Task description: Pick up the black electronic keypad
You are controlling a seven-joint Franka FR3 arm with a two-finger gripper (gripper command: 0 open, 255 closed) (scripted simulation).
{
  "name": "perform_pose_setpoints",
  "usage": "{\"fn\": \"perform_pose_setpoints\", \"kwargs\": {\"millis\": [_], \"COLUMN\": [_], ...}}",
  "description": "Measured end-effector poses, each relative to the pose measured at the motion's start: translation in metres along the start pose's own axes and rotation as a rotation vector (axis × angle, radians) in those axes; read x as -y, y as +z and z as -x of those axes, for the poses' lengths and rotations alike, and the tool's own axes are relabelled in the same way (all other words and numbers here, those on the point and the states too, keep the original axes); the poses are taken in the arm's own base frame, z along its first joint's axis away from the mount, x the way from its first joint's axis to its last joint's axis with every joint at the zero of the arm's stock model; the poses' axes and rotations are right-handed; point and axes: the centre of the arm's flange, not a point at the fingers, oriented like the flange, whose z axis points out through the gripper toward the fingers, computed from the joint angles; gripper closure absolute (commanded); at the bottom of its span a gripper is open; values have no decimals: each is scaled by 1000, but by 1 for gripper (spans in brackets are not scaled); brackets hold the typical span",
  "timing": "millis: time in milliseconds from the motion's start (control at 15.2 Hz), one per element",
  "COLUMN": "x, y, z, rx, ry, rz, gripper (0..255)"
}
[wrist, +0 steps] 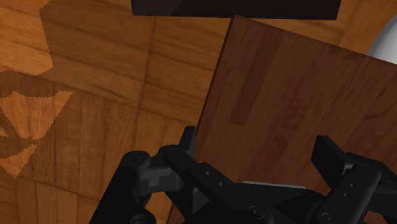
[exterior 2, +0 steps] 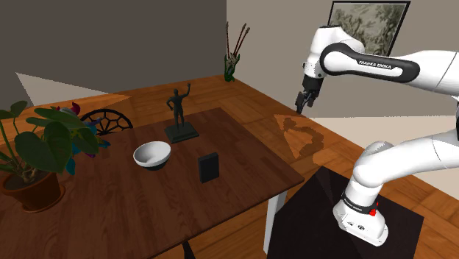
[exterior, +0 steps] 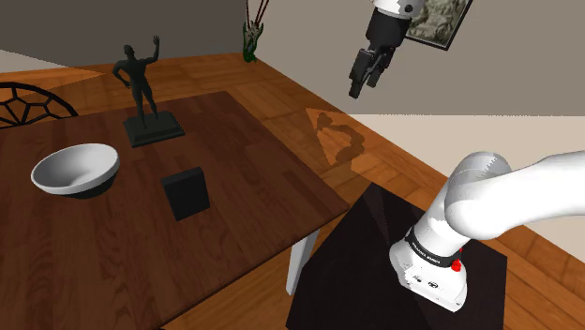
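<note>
The black keypad (exterior: pixel 186 193) is a small dark slab standing upright near the middle of the dark wooden table (exterior: pixel 253 178). In the second exterior view the keypad (exterior 2: pixel 209 167) stands just right of a bowl. My gripper (exterior: pixel 359 86) hangs high in the air above the table's edge, near its corner, and far from the keypad. It is also high up above the table's edge in the second exterior view (exterior 2: pixel 301 104). In the wrist view the gripper (wrist: pixel 259 151) is open with nothing between its fingers, looking down on a table corner (wrist: pixel 286 95).
A white bowl (exterior: pixel 77 171) sits to the shoulder view's left of the keypad. A dark figurine (exterior: pixel 142 94) on a base stands behind it. A chair (exterior: pixel 28 103) and a potted plant (exterior 2: pixel 37 154) stand at the table's far side. The black stand (exterior: pixel 375 272) adjoins the table.
</note>
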Motion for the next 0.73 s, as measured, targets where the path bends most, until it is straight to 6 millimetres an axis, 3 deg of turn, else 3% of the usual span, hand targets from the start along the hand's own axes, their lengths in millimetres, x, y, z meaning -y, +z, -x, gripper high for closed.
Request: {"fn": "perform_pose_setpoints", "kwargs": {"millis": [132,726], "x": [2,56], "y": [2,58], "z": [-5,-91], "rx": [1,22], "ry": [-12,-228], "rz": [-1,-12], "gripper": [0,0]}}
